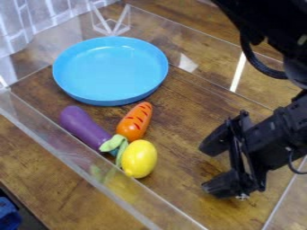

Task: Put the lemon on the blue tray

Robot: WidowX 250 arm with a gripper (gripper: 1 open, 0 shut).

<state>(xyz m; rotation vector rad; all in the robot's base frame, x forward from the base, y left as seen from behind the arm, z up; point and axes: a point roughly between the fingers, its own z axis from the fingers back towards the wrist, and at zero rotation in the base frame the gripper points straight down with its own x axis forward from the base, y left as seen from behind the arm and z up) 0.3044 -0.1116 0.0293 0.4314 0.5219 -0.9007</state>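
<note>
The lemon (pixel 136 159) is a small glossy yellow oval lying on the wooden floor near the front clear wall. Beyond it at the upper left sits the blue tray (pixel 110 69), a wide round light-blue dish with nothing in it. My gripper (pixel 228 165) hangs at the right, its two black fingers spread open with nothing between them. It is well to the right of the lemon and apart from it.
An orange carrot (pixel 133 119) with green leaves touches the lemon's upper side. A purple eggplant (pixel 84 125) lies to the carrot's left. Clear plastic walls (pixel 72 153) fence the wooden surface at the front and back.
</note>
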